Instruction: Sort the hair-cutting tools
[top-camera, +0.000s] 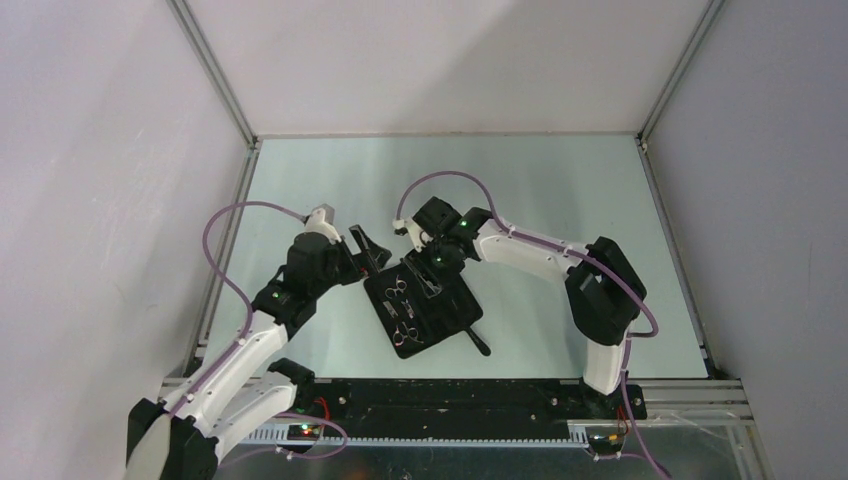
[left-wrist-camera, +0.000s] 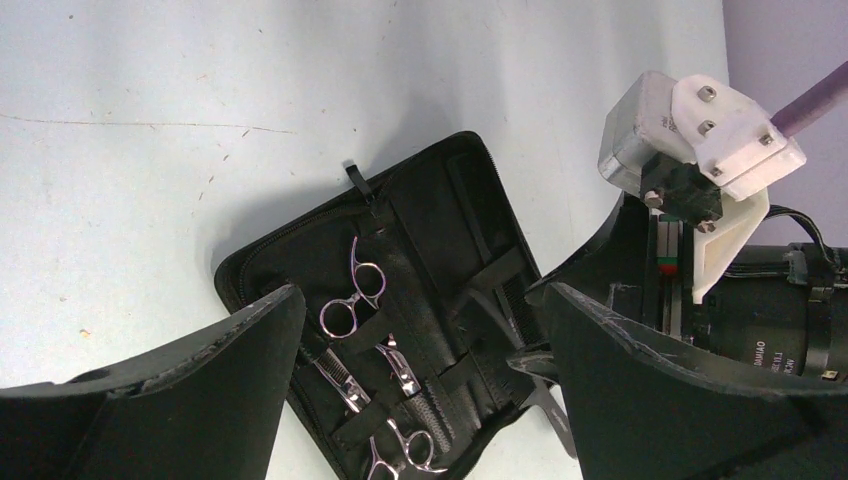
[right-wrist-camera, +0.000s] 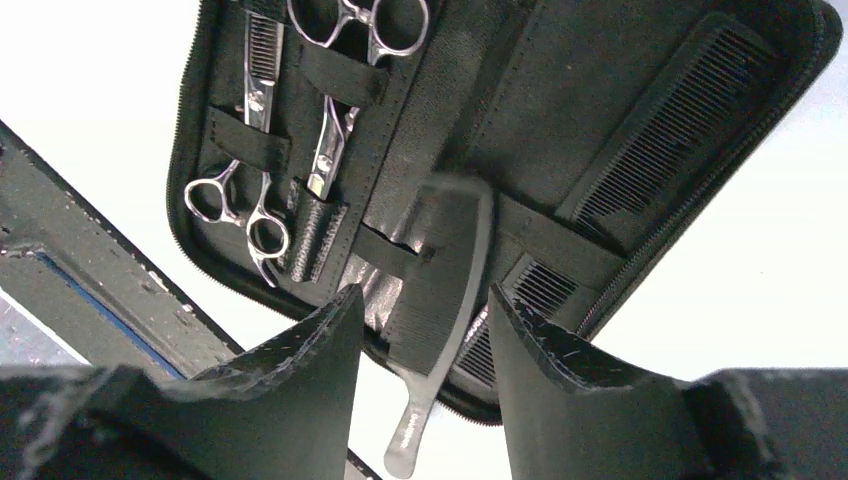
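Observation:
A black zip case (top-camera: 447, 316) lies open in the middle of the table. Two silver scissors (top-camera: 395, 288) (top-camera: 407, 332) sit under straps in its left half, and both show in the right wrist view (right-wrist-camera: 252, 120) (right-wrist-camera: 335, 130). A black comb (right-wrist-camera: 440, 290) lies in the right half on top of a strap, its handle (right-wrist-camera: 410, 440) poking over the case's edge. My right gripper (right-wrist-camera: 425, 310) stands open astride the comb, with a gap on each side. My left gripper (left-wrist-camera: 420, 330) hangs wide open above the case (left-wrist-camera: 430, 200), holding nothing.
A second, finer comb (right-wrist-camera: 680, 130) sits in a slot along the case's far side. The two grippers are close together over the case (right-wrist-camera: 560, 90). Enclosure walls and metal rails border the table (top-camera: 560, 190).

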